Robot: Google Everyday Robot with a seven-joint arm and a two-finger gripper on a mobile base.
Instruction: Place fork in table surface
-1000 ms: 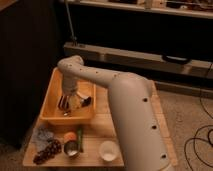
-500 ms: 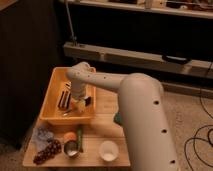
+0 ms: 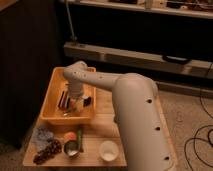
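The robot's white arm (image 3: 107, 82) bends over the left part of the light wooden desk (image 3: 102, 129) and points down into the yellow bin (image 3: 49, 95) that stands on it. The claw (image 3: 74, 103) hangs low inside the bin, near the middle of its floor, with its jaws spread wide and nothing visibly between them. The fork (image 3: 67, 113) appears as a slim pale glint on the bin floor, just toward the bin's front wall from the claw and slightly to its left as the camera sees it. Whether the claw touches it cannot be told. A dark striped oblong item (image 3: 62, 98) lies beside the claw on one side and a dark-headed utensil (image 3: 86, 101) on the other. In front of the bin, on the bare desk, sit a bunch of grapes (image 3: 47, 151), a blue cloth (image 3: 42, 135), a metal can (image 3: 71, 148) and a white cup (image 3: 108, 150).
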